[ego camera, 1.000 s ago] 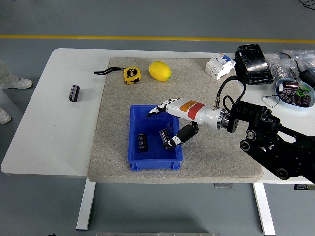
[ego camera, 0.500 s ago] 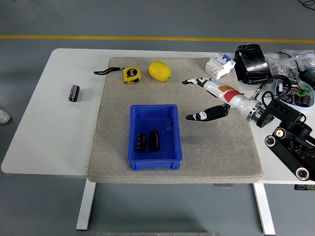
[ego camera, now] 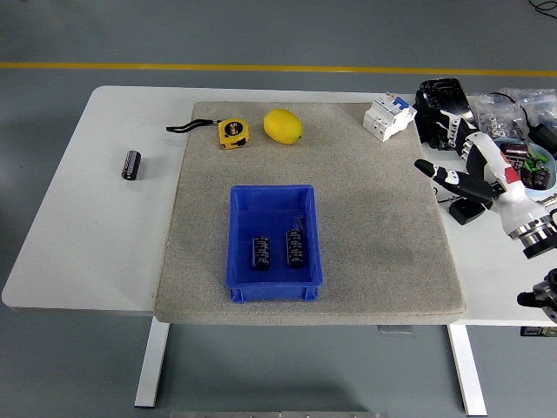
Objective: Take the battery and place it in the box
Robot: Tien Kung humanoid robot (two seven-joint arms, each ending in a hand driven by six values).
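The blue box [ego camera: 274, 207] stands on the grey mat, and two black batteries lie in it side by side, one [ego camera: 260, 251] on the left and one [ego camera: 294, 246] on the right. A third black battery [ego camera: 130, 164] lies on the bare white table at the far left. My right hand [ego camera: 454, 155] hovers over the table's right side, well away from the box, fingers spread and holding nothing. My left arm does not show.
On the mat's far edge lie a yellow tape measure [ego camera: 231, 131] and a lemon [ego camera: 283, 126]. A white circuit breaker [ego camera: 387, 116], a black wrapped block [ego camera: 446, 103] and a bowl of small parts [ego camera: 529, 164] crowd the back right.
My right hand let the battery go in the box and drew back to the right, off the mat. The box now holds two batteries, both slightly shifted.
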